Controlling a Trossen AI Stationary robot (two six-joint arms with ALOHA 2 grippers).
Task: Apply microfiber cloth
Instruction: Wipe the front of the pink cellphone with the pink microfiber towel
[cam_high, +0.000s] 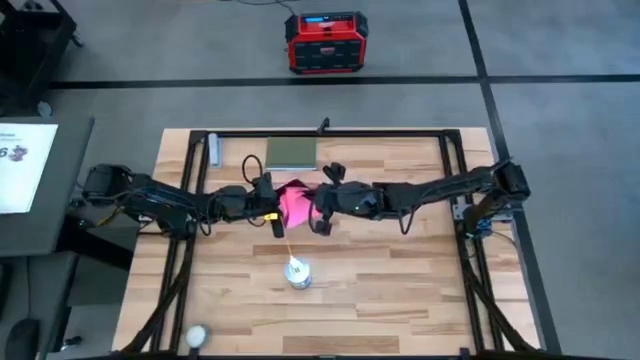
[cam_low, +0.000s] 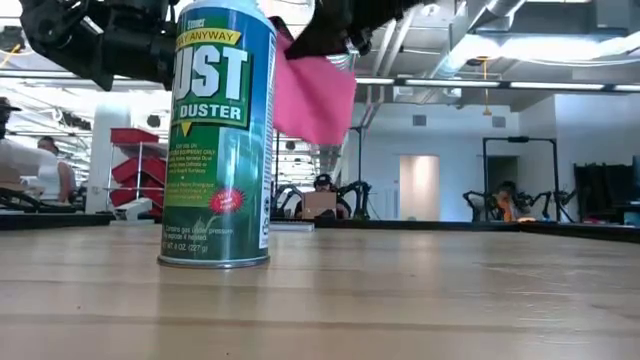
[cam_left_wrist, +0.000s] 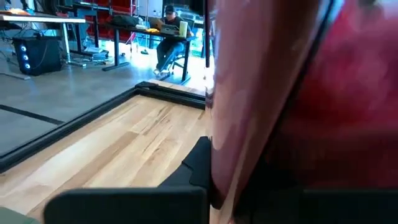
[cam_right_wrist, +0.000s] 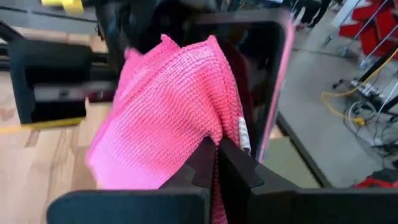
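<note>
At the desk's (cam_high: 400, 300) middle, both arms meet above the wood, and the cloth (cam_high: 296, 203) hangs between them, lifted clear of the surface. The right pincer (cam_high: 322, 212) comes in from 3 o'clock; in its wrist view its fingers (cam_right_wrist: 233, 165) are pressed together on a fold of the pink cloth. The left pincer (cam_high: 268, 208) comes in from 9 o'clock and holds the phone (cam_right_wrist: 273, 93) upright on edge, its pink rim showing just behind the cloth. The fabric drapes against the phone's dark face, so the two appear to be touching.

A duster can (cam_high: 298, 272) stands toward 6 o'clock, well apart from the arms, and a green pad (cam_high: 291, 153) lies at 12 o'clock near the far edge.

The task looks well under way: the cloth is picked up and brought to the phone. What seems left is the wiping itself, drawing the cloth across the screen, and then setting things back down.
</note>
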